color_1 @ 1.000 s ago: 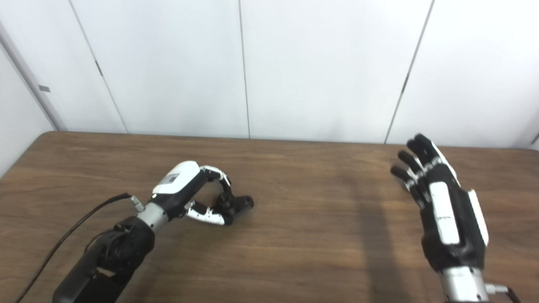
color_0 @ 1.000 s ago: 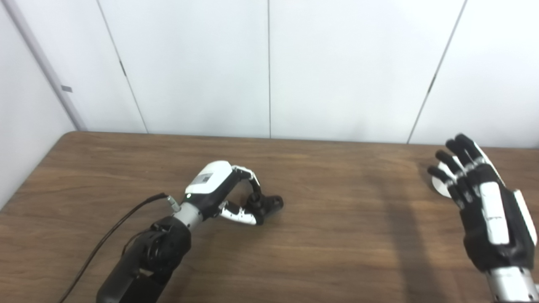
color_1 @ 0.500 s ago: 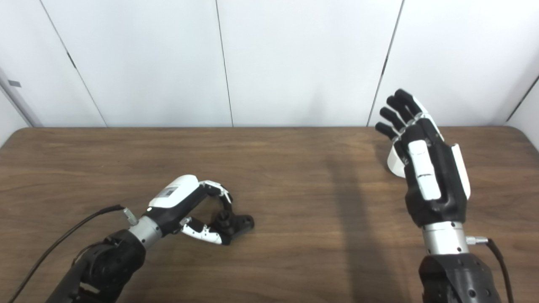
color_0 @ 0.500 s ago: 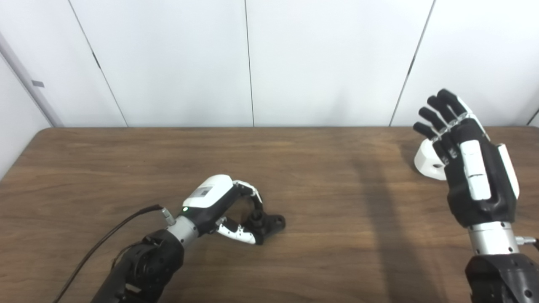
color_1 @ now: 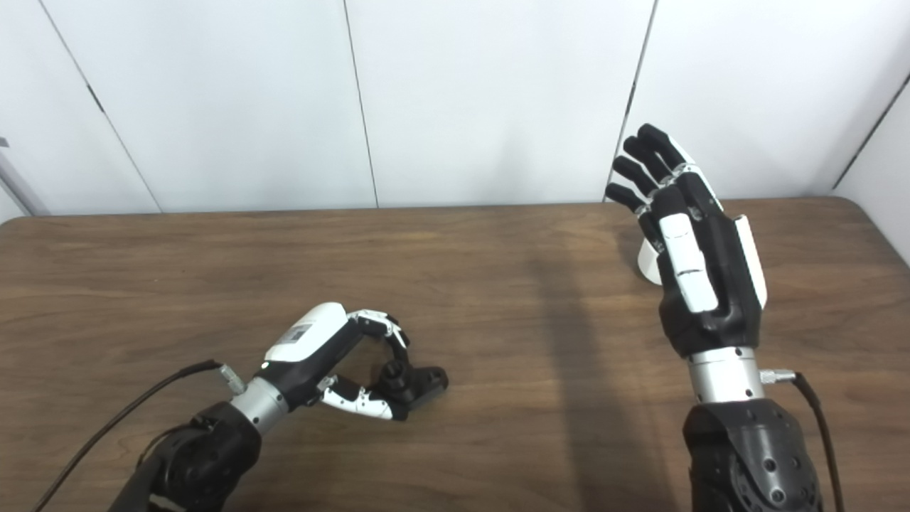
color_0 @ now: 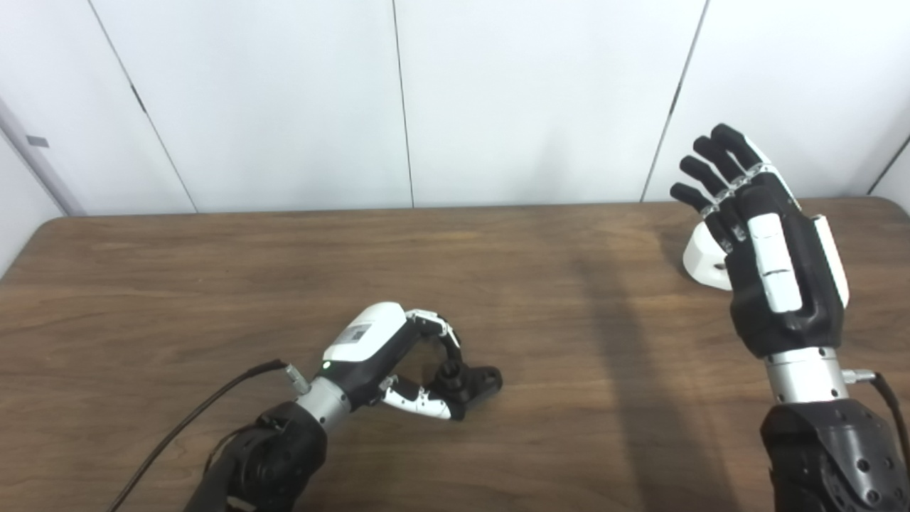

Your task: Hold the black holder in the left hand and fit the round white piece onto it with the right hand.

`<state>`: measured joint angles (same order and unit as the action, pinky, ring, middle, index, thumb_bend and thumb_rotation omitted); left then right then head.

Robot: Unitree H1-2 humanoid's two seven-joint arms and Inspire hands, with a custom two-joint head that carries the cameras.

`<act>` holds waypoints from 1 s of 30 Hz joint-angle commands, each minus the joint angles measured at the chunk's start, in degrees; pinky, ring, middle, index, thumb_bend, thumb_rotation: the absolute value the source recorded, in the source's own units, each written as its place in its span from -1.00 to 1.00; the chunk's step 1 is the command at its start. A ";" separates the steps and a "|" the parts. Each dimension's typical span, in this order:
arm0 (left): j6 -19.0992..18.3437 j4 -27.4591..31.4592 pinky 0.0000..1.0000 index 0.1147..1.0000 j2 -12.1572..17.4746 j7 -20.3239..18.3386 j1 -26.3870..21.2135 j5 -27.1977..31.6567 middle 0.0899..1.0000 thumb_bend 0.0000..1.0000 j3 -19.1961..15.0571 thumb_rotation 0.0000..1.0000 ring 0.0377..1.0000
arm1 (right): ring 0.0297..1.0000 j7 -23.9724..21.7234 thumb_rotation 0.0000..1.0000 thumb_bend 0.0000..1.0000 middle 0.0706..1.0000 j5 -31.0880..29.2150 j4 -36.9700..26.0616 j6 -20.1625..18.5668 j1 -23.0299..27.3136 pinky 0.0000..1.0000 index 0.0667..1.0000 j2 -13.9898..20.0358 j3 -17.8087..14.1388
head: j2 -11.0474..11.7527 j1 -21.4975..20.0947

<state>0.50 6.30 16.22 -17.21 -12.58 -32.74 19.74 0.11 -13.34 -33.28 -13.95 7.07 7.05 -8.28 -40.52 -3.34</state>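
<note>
The black holder lies on the wooden table, near its front and left of centre. My left hand rests low on the table with fingers and thumb curled onto the holder's upright knob. The round white piece stands on the table at the far right. My right hand is raised in front of it, open, fingers spread and pointing up, its back toward the camera. It holds nothing and hides the right part of the white piece.
White wall panels rise directly behind the table's far edge. A black cable trails from my left wrist across the front left of the table. The table's rounded right corner lies just beyond my right hand.
The whole picture has shifted, so the camera has moved. My right hand has risen relative to the white piece, fingers still spread. My left hand stays curled on the holder.
</note>
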 commanded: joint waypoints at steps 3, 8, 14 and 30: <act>1.84 -1.21 0.56 -0.14 -0.71 0.70 0.27 0.92 0.37 0.04 0.59 -0.85 0.68 | 0.69 0.07 0.37 -0.08 0.71 0.01 -1.89 2.56 1.05 0.55 0.67 0.42 -0.78 | -0.32 -0.54; 2.85 -2.67 0.57 -0.14 -0.90 2.01 0.67 0.94 0.37 0.04 0.39 -0.85 0.68 | 0.70 0.56 0.37 -0.08 0.73 0.03 -3.45 1.52 1.07 0.56 0.67 0.26 -1.10 | -0.90 -1.56; 3.36 -3.48 0.57 -0.14 -0.89 2.34 1.00 0.38 0.37 0.04 0.88 -0.85 0.68 | 0.69 1.32 0.44 -0.09 0.72 0.54 -5.35 0.45 2.06 0.53 0.67 0.88 -1.57 | -1.10 -2.68; 9.24 -10.23 0.53 -0.14 -0.99 4.98 0.78 1.19 0.36 0.05 1.73 -0.86 0.66 | 0.74 1.47 -0.01 -0.14 0.76 -0.38 -6.67 0.75 4.16 0.61 0.70 8.20 -7.49 | -0.57 -6.53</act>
<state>10.11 -1.98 15.51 -10.45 -12.55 -31.40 19.91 1.89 -13.92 -38.27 -15.10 9.08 13.61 -14.76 -41.13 -9.49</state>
